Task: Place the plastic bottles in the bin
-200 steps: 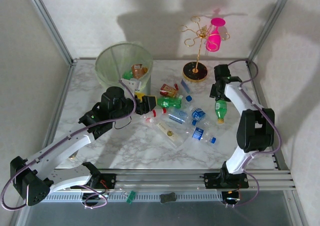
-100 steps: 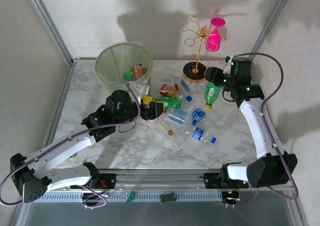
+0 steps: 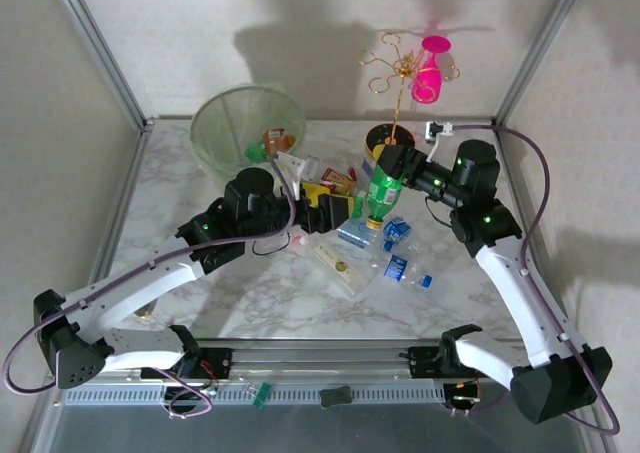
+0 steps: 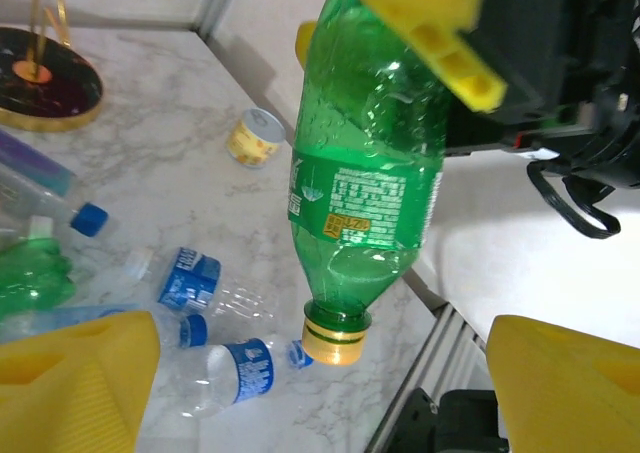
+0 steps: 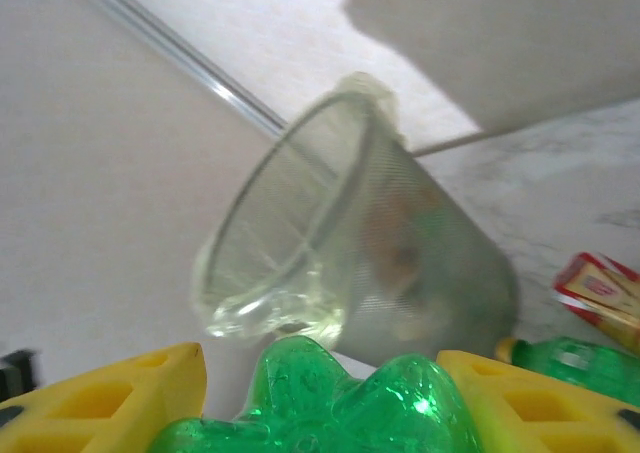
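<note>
Top camera looks down; both wrist views share green bottle (image 4: 365, 163).

White arm links (image 3: 520, 293), black joints (image 3: 248, 188), grey-purple cables (image 3: 547, 188) and chunky yellow fingers (image 4: 70, 383)

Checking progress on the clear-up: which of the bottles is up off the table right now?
The green bottle with the yellow cap, held cap-down between the right arm's fingers. The clear blue-labelled bottles lie flat on the table.
</note>
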### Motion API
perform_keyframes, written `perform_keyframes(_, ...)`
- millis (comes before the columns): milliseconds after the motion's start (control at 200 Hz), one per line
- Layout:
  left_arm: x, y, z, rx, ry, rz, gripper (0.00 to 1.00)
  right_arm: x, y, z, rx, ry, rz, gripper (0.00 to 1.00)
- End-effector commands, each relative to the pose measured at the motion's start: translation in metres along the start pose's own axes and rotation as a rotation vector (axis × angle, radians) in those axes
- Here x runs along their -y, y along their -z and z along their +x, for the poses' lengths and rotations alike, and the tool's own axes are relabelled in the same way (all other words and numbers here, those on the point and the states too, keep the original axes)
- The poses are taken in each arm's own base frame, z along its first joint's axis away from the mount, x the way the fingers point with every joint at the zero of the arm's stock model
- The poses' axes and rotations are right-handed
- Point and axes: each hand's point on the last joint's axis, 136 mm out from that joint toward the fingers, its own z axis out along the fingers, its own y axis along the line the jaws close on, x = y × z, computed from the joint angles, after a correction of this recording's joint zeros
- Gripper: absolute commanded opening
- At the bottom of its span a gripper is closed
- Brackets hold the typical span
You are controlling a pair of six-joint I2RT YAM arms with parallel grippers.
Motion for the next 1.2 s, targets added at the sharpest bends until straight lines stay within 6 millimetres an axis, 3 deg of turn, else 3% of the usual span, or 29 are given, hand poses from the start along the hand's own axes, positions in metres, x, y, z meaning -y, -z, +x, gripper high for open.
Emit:
perform_keyframes(0,0.033,-0.004,-0.003,-0.004,-0.022,0.123,0.85,-0.037,0.007,-0.002,0.025,-0.003,-0.151,0.5)
perform_keyframes(195,0.039,-0.013,0.002,-0.077,-0.122,0.12,0.86,-0.063,0.012,0.012,-0.013,-0.014,-0.253,0.51)
perform_keyframes(365,0.057,-0.02,0.005,-0.113,-0.123,0.196,0.83,-0.074,0.015,0.023,-0.026,-0.017,-0.295,0.51)
perform_keyframes(626,0.059,-0.024,0.001,-0.098,-0.109,0.202,0.81,-0.087,0.01,0.04,-0.077,-0.037,-0.363,0.53)
perform_keyframes(751,0.065,-0.025,0.004,-0.116,-0.106,0.224,0.73,-0.089,0.009,0.042,-0.078,-0.024,-0.356,0.53)
perform_keyframes(876,0.069,-0.024,0.004,-0.129,-0.122,0.241,0.57,-0.086,0.007,0.041,-0.068,-0.014,-0.329,0.53)
perform_keyframes(1021,0.073,-0.023,0.004,-0.145,-0.135,0.247,0.52,-0.081,0.004,0.04,-0.062,-0.006,-0.302,0.55)
perform_keyframes(1051,0.073,-0.023,0.004,-0.147,-0.137,0.244,0.52,-0.079,0.003,0.039,-0.062,-0.004,-0.292,0.57)
perform_keyframes(1121,0.073,-0.022,0.0,-0.139,-0.142,0.233,0.53,-0.075,0.002,0.036,-0.048,0.001,-0.258,0.78)
perform_keyframes(1192,0.072,-0.019,-0.005,-0.118,-0.145,0.217,0.53,-0.07,0.005,0.028,-0.015,0.019,-0.2,0.94)
